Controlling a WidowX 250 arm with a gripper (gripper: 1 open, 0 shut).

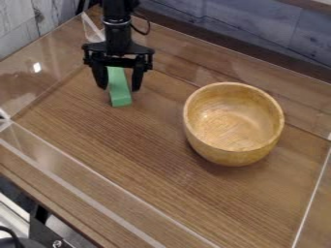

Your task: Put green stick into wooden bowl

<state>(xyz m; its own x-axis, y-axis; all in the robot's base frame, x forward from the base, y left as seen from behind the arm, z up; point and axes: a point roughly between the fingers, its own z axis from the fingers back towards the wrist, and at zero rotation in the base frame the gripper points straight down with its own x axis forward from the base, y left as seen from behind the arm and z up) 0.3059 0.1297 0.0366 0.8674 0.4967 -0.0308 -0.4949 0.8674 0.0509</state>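
While the black pincer [118, 76] is held low over the left part of the wooden counter [142, 150], with its two tips spread apart, the green stick [119, 88] is seen lying on the counter between and beneath them, its near end left uncovered; farther right, well apart from the stick, the round wooden bowl [233, 124] is set upright on the counter, its pale inside exposed

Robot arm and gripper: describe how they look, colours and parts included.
The robot arm is black and slim, coming in at the top edge, with what looks like a thin dark cable looping beside it. The gripper is black too, a wide crosspiece with a dark finger hanging at each side. No markings can be made out at this size.
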